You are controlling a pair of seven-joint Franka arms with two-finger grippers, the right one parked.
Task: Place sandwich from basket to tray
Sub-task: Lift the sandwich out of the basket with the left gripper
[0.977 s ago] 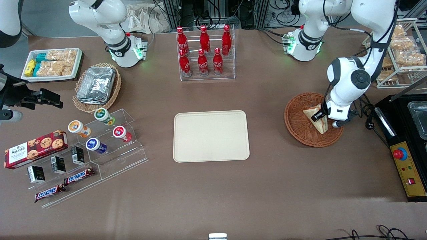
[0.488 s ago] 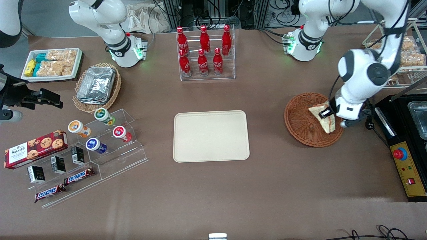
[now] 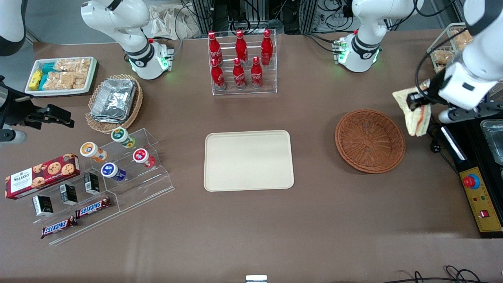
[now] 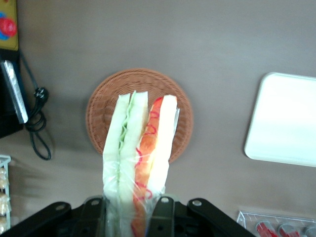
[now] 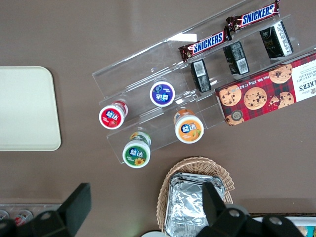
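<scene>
My left gripper (image 3: 415, 103) is shut on the sandwich (image 3: 415, 115), a plastic-wrapped wedge of white bread with green and orange-red layers. It holds the sandwich in the air, high above the table beside the basket's rim toward the working arm's end. In the left wrist view the sandwich (image 4: 140, 148) hangs between the fingers (image 4: 163, 217) with the round reddish-brown wicker basket (image 4: 98, 111) below it. The basket (image 3: 369, 140) holds nothing. The cream-beige tray (image 3: 248, 160) lies bare at the table's middle and shows in the left wrist view (image 4: 284, 118).
A black appliance with a yellow control panel (image 3: 480, 200) stands at the working arm's end, with a cable (image 3: 435, 146) beside the basket. A rack of red bottles (image 3: 241, 63) stands farther from the camera than the tray. Snack displays (image 3: 106, 184) lie toward the parked arm's end.
My left gripper has lifted the sandwich out of the basket and carried it up and toward the working arm's end. The basket now holds nothing.
</scene>
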